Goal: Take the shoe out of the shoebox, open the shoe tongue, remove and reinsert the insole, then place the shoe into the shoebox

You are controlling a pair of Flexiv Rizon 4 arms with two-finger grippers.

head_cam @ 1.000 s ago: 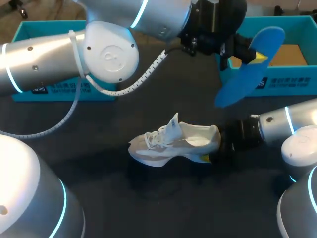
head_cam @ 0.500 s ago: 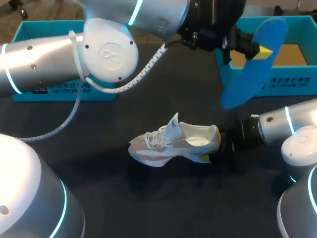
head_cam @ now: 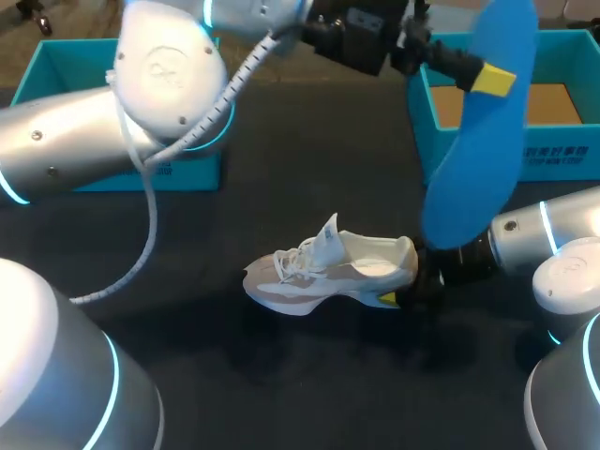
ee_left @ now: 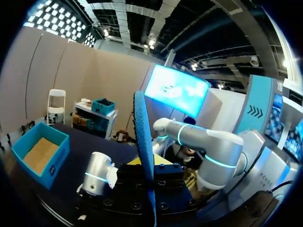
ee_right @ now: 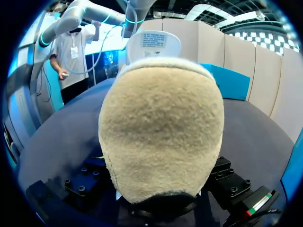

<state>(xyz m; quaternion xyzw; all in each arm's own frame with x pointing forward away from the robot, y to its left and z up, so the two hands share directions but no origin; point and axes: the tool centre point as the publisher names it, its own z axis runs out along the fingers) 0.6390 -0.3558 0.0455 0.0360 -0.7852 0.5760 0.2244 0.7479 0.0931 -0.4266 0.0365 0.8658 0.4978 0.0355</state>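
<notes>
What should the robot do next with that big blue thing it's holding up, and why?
Probably lower the blue insole toward the opening of the shoe. The left gripper holds the insole up in the air, out of the shoe, while the right gripper grips the shoe's heel on the table, tongue raised, so it looks ready for reinserting.

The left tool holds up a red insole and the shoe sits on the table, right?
Not quite. The head view shows the insole is blue, not red. The left tool does hold it up, and the shoe does sit on the table.
</notes>
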